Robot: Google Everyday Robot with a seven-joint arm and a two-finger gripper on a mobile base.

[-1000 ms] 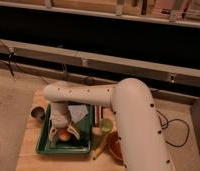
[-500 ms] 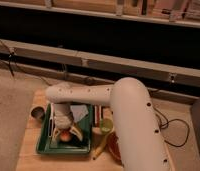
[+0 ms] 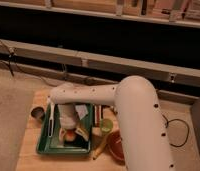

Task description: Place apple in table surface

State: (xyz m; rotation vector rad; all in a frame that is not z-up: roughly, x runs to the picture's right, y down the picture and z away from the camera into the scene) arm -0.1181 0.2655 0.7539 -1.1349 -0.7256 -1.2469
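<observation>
My gripper (image 3: 71,133) points down over the green tray (image 3: 62,149), at the end of the white arm that reaches in from the right. The apple (image 3: 70,136), small and orange-red, sits between the fingers, and the gripper is open around it. The gripper hangs low above the tray's middle, and I cannot tell whether it touches the tray floor. The table surface (image 3: 29,156) is light tan wood and shows bare to the left of the tray and in front of it.
An orange-red bowl (image 3: 116,145) and a long yellow fruit (image 3: 100,147) lie right of the tray. A green cup (image 3: 107,125) stands behind them. A dark metal can (image 3: 38,113) stands at the table's left edge. A white utensil (image 3: 52,119) lies in the tray.
The gripper has shifted slightly right and toward the front over the tray with the apple still in it.
</observation>
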